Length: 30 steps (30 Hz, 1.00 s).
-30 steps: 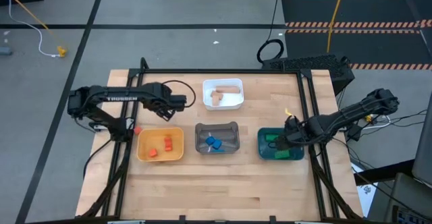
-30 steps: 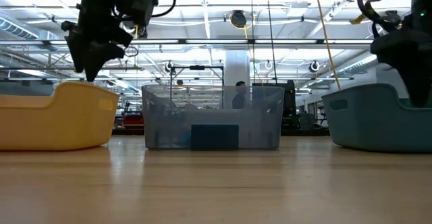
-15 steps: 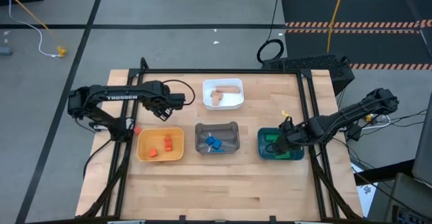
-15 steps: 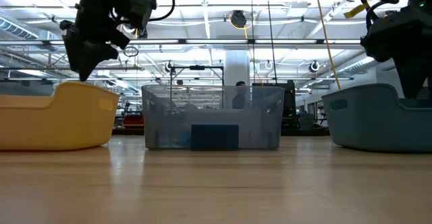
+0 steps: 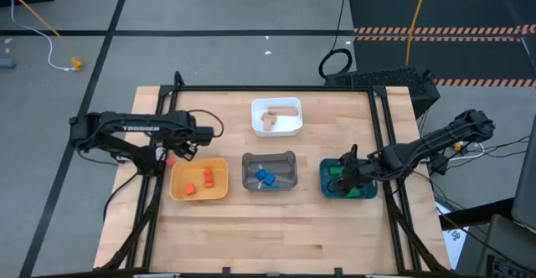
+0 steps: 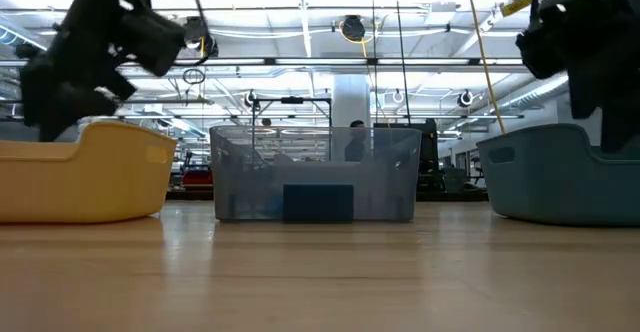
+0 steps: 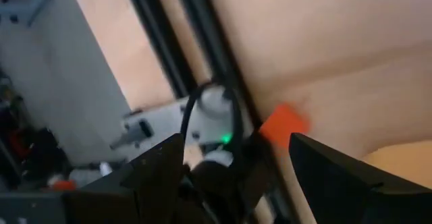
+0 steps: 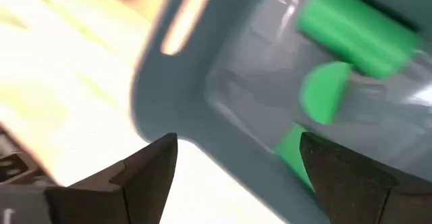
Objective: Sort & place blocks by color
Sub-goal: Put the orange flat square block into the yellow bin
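I take the grey tray [image 5: 269, 171] in the middle of the table as my landmark. My left gripper [image 5: 186, 146] hangs beyond the yellow tray [image 5: 219, 193], which sits just left of the grey one; its fingers [image 7: 351, 177] stand wide apart with nothing between them. A stray red-orange block [image 5: 170, 161] lies on the wood by the black frame rail [image 5: 153, 186], just off the yellow tray's far-left corner, close under that gripper. Three red-orange blocks [image 5: 208, 176] lie inside the yellow tray. My right gripper [image 5: 347, 174] is over the teal tray [image 5: 325, 186], just right of the grey tray, fingers [image 8: 347, 183] spread wide above the green blocks [image 8: 356, 30] in it. Blue blocks [image 5: 265, 177] sit in the grey tray. The white tray [image 5: 295, 127] behind it holds tan blocks [image 5: 274, 117]
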{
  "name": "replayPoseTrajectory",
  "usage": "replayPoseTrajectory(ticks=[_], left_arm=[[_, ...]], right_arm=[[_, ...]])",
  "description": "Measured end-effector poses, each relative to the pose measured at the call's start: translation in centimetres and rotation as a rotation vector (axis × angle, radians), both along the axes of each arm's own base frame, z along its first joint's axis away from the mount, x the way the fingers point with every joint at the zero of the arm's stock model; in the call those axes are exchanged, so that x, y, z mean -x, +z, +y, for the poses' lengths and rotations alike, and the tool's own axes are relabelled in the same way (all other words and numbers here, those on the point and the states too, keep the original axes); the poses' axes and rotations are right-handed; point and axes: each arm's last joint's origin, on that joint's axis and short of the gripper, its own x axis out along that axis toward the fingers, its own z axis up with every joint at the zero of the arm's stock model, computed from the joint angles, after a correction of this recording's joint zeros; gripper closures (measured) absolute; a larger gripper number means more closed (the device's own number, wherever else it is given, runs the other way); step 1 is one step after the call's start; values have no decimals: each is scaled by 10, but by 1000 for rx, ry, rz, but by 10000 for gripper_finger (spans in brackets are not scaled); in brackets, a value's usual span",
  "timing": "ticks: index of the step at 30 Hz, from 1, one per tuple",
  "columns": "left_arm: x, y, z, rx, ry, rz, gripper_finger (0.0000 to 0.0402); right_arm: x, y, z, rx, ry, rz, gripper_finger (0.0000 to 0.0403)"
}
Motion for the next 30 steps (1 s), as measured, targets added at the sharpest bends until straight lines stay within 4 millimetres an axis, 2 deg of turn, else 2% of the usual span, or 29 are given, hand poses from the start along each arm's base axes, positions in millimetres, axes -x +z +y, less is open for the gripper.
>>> replayPoseTrajectory(ticks=[6, 10, 15, 18, 24, 26, 28, 30], left_arm=[[2, 2, -6, 54, -106, -50, 131], [2, 3, -7, 53, -77, -80, 131], [-10, -1, -4, -85, 78, -225, 131], [-22, -2, -1, -180, 85, -344, 131], [-34, -3, 3, -252, 137, -479, 131], [-25, -1, 5, -343, 207, -401, 131], [-16, -1, 5, -421, 360, -351, 131], [-21, -1, 7, -477, 532, -449, 131]], right_arm=[[-12, 7, 4, -51, 0, -137, 101], [-19, 13, 7, -88, 0, -236, 101], [-28, 21, 10, -131, 0, -354, 101], [-32, 26, 12, -155, 0, -418, 101], [-37, 33, 14, -187, 0, -505, 101], [-38, 34, 14, -193, 0, -520, 101], [-38, 35, 14, -195, 0, -525, 101], [-38, 35, 14, -194, 0, -524, 101]])
